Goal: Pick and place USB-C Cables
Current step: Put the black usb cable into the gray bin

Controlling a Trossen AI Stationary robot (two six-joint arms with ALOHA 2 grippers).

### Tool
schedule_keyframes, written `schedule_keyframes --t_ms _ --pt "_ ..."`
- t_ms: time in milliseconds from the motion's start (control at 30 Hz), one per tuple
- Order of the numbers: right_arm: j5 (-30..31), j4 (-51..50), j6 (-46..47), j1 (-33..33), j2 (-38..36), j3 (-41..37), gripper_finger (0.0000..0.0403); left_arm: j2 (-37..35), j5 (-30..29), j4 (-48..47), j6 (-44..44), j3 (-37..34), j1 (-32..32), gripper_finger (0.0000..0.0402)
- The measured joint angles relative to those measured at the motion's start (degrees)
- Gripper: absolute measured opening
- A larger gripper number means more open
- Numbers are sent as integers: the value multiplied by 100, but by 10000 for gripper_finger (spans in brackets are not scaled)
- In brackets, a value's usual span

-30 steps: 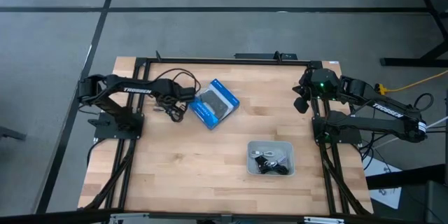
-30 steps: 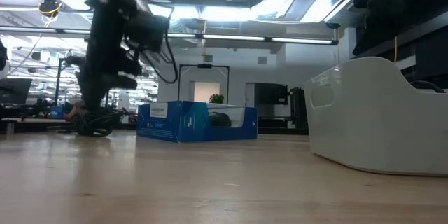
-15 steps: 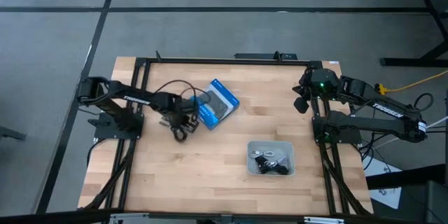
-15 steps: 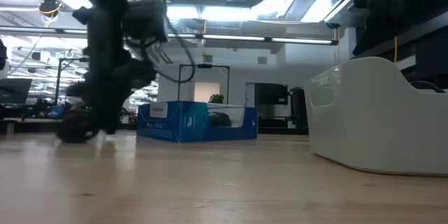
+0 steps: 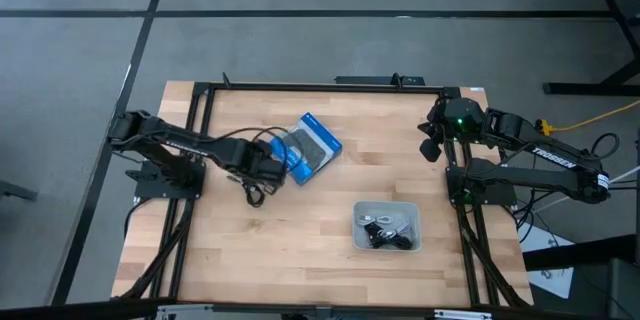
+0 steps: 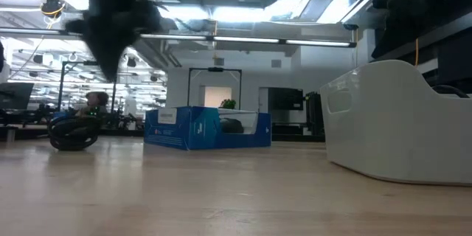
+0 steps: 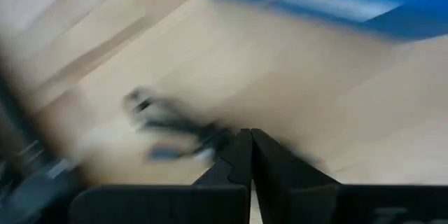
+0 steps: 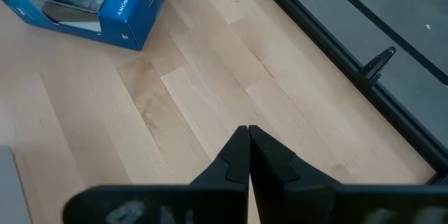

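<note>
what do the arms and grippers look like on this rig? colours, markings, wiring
Both arms are dark, matte black, with jointed tubular links. White TROSSEN lettering runs along the right arm; a green light glows near its wrist. Loose black wires loop off the left arm. The left gripper and right gripper each have two slim black wedge-shaped fingers tapering to a point.

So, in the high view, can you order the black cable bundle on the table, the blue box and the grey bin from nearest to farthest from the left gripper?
From the left gripper:
1. Black cable bundle, loose on the wood just beside the gripper, on the side toward the table's front.
2. Blue box, beside it, toward the table's back.
3. Grey bin, farthest, toward the right arm's side, with more cables inside.
</note>
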Motion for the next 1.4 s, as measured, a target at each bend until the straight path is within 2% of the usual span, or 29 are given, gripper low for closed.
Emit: schedule_keyframes --t_ms 100,200,333,500,600,667,800,867,1033,1200,1300,1400 --pt "0 0 0 2 0 0 7 0 14 -430 -485 -166 -212 0" --pt "0 0 0 0 2 0 7 4 -48 -87 -650 -595 -390 0" --pt "0 1 0 -1 2 0 7 4 -410 459 -906 -1201 -526 0" --pt "0 0 0 1 2 -2 7 4 89 1087 -1223 -1716 -549 0" --pt "0 2 0 1 2 0 7 3 378 2048 -1069 -1799 -584 0" --pt "0 2 0 2 2 0 7 4 509 2923 -645 -1787 -580 0" --pt "0 2 -2 0 2 0 7 4 1232 4209 85 -1540 -500 0" --pt "0 2 -1 0 2 0 7 4 1314 4118 135 -1355 -538 0" --pt "0 2 -9 -1 2 0 7 4 574 3173 142 -806 -634 0" --pt "0 2 -12 0 2 0 7 4 192 2484 67 -669 -637 0" --pt "-2 2 -13 0 2 0 7 4 210 2362 208 -669 -637 0" --pt "-2 2 -13 -1 2 0 7 4 687 2184 801 -669 -637 0"
